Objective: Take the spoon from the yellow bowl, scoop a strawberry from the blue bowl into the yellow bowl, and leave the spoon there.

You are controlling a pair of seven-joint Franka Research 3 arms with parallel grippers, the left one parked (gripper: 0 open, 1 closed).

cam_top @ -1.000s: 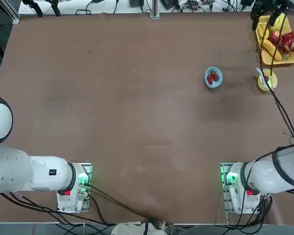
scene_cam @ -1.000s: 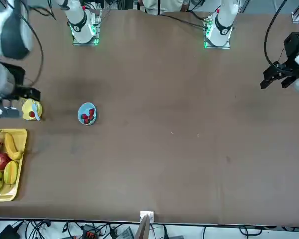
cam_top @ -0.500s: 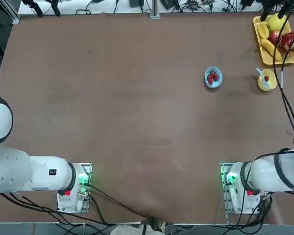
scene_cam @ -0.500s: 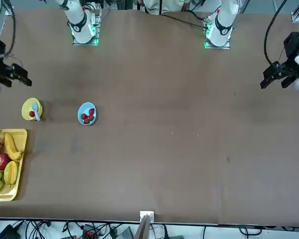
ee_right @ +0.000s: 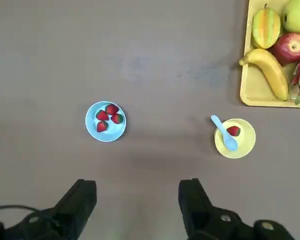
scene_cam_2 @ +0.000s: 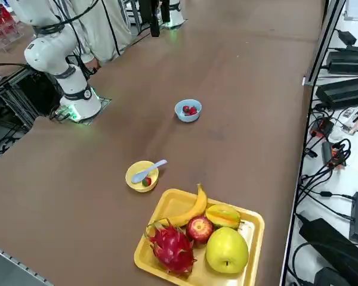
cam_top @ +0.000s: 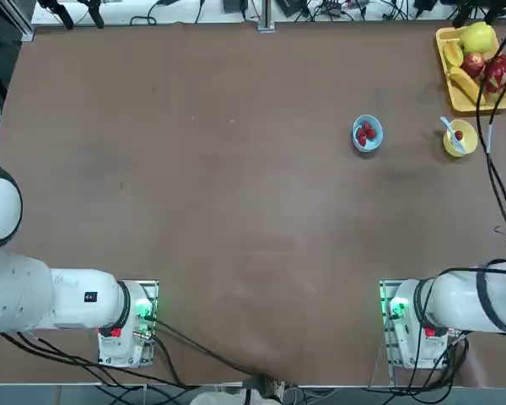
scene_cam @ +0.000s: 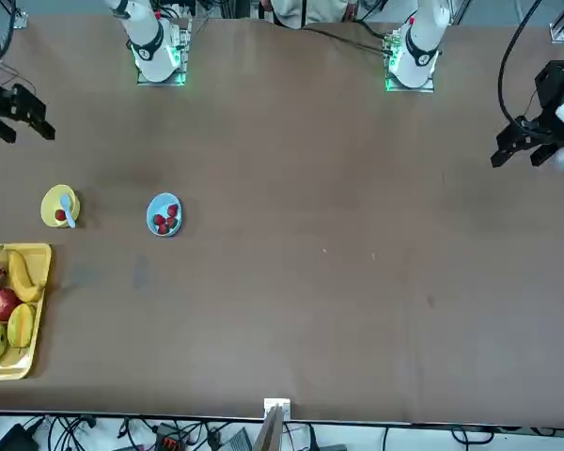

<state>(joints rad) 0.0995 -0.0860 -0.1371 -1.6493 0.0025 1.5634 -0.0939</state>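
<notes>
Fingers (ee_right: 83, 197) of right gripper (ee_right: 137, 192), cropped

Yellow bowl (ee_right: 245, 148): small, round, plain; upright on worktop (cam_top: 236, 211); holds one strawberry (ee_right: 234, 131) and spoon.
Strawberry in yellow bowl: red, green at one end; lies inside bowl, close beside spoon.
Spoon (ee_right: 230, 142): small, pale light-blue; rests tilted, head down inside yellow bowl, handle over rim, end sticking out on side toward blue bowl.
Blue bowl (ee_right: 92, 131): small, round, light-blue, pale rim; upright, well apart from yellow bowl; holds four red strawberries (ee_right: 102, 115), grouped together inside, green showing on them.
</notes>
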